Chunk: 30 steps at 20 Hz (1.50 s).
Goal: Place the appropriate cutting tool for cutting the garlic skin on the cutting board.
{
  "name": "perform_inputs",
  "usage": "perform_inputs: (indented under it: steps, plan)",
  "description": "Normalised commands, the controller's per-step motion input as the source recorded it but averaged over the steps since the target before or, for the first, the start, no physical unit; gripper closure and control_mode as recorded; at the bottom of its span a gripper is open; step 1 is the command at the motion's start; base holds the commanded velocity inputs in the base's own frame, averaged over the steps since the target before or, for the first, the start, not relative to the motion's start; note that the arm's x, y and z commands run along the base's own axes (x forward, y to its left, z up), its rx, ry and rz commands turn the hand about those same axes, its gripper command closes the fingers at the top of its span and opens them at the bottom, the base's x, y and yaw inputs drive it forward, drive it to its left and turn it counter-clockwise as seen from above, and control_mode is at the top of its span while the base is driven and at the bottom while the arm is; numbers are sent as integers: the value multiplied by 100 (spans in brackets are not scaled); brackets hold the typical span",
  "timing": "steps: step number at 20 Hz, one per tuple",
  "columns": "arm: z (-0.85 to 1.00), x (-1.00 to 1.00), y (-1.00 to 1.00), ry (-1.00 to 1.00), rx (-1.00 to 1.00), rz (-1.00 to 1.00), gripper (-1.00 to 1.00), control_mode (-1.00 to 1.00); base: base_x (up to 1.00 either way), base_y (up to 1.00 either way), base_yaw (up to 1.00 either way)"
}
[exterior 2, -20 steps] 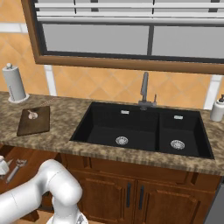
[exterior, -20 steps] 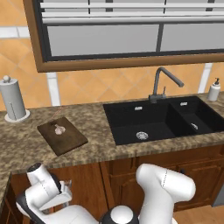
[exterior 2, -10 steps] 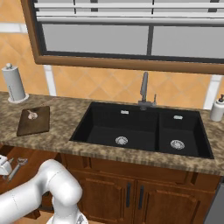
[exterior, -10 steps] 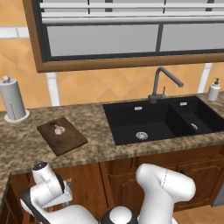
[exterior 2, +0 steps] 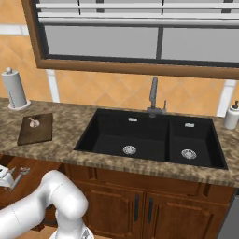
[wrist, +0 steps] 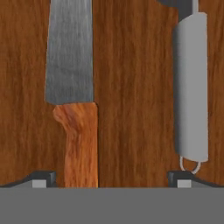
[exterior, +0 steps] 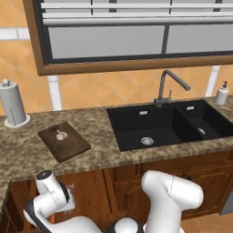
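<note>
In the hand view the knife (wrist: 72, 94) lies on a wooden surface, probably a drawer floor, left of a grey-handled utensil (wrist: 191, 87). The gripper (wrist: 111, 178) hovers wide open, its left fingertip just left of the handle. A slightly rightward closure could snag the utensil instead; the cutting board (exterior: 63, 141) with the garlic (exterior: 60, 134) waits on the counter.
</note>
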Motion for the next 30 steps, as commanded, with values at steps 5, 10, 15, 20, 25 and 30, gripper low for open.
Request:
perform_inputs:
  steps: [5,10,15,20,25,30]
  plan:
    - [-53,-25,39,-1,0,-3,-100,-100,0,0,0]
    - [-70,-67,16,0,-1,-3,-100,-100,0,0,0]
    - [-31,-19,5,-2,-3,-8,-100,-100,0,0,0]
    - [-54,-17,12,-1,-7,-12,-100,-100,0,0,0]
    - [-78,-66,21,-1,-7,-11,100,-100,0,0,0]
    - [-37,-70,0,-1,-1,-12,100,-100,0,0,0]
